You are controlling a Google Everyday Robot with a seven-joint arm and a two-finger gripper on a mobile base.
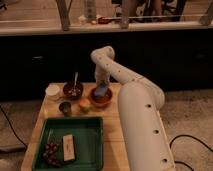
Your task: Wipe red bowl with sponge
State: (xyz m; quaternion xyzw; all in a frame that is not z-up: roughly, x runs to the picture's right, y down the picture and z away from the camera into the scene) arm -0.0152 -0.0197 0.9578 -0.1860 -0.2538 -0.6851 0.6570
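Red bowl [101, 98] sits toward the tabletop's [110, 120] far edge. The hand [102, 86] reaches down into it, apparently pinching the blue sponge [102, 91] so it presses the inside for wiping.
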